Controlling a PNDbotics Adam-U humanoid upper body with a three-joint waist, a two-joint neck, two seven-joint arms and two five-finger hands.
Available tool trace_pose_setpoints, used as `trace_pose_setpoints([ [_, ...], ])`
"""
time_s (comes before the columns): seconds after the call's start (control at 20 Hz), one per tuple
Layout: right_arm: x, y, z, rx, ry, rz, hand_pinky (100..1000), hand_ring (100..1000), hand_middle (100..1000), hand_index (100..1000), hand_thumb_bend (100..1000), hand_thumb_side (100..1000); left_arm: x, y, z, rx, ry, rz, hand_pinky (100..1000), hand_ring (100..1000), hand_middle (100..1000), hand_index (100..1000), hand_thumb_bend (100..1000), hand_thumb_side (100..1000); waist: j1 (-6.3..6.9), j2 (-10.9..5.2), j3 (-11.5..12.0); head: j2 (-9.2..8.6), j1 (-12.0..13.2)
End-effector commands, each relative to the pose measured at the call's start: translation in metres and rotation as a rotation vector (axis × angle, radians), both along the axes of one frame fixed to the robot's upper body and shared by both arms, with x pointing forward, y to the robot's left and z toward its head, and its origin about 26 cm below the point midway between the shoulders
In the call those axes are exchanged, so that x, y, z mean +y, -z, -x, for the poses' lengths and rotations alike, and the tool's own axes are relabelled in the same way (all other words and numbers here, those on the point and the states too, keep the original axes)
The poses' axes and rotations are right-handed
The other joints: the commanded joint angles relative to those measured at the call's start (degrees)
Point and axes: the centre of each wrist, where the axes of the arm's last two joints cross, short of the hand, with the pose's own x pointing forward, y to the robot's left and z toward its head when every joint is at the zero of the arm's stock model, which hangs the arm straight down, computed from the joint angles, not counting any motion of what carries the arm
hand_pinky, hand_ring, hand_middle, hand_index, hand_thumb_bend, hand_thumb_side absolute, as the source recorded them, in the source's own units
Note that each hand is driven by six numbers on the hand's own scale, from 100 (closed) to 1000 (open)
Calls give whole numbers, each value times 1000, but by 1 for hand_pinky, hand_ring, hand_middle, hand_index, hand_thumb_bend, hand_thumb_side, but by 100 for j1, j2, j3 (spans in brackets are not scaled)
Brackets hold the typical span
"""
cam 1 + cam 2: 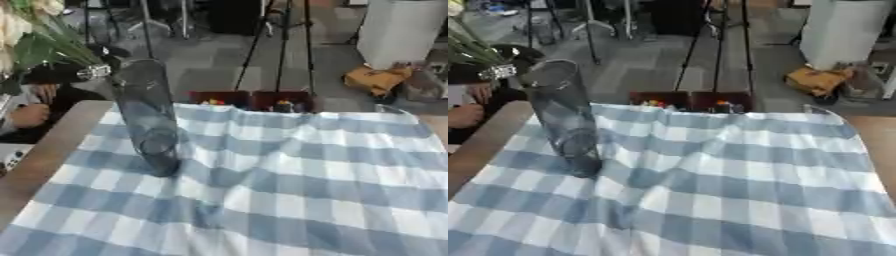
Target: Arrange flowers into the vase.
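A tall dark grey glass vase [147, 115] stands upright on the left part of a blue-and-white checked cloth [289, 180]. Up in the left corner a bunch of pale flowers [16, 22] with green stems [54, 47] hangs in the air, slanting down toward the vase's rim. My left hand [66, 74], black with a silver joint, is curled round the lower ends of the stems, just left of the vase's mouth. The stem tips are blurred, and I cannot tell whether they reach the opening. My right hand shows in neither view.
The wooden table [48, 150] shows bare along its left edge. Two dark red boxes [252, 100] sit at the far edge of the cloth. On the floor beyond are tripod legs [282, 45], a white bin [401, 30] and an orange-brown bag [376, 77].
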Motion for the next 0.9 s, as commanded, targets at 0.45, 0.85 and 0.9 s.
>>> trace_pose_setpoints([
  [0.45,-2,-10,5,-24,13,7,775,542,439,753,100,1000,12,-19,15,-70,-24,-61,974,1000,1000,1000,358,829,-9,-172,32,-50,-4],
  [0.85,-2,-9,5,-20,16,8,776,540,435,753,100,1000,12,-20,15,-144,-28,-22,973,1000,1000,1000,416,827,-7,-157,44,-53,-1],
  [0.9,-2,-9,5,-19,15,8,776,540,435,753,100,1000,13,-20,15,-144,-31,-22,974,1000,1000,1000,416,828,-6,-155,45,-53,-1],
])
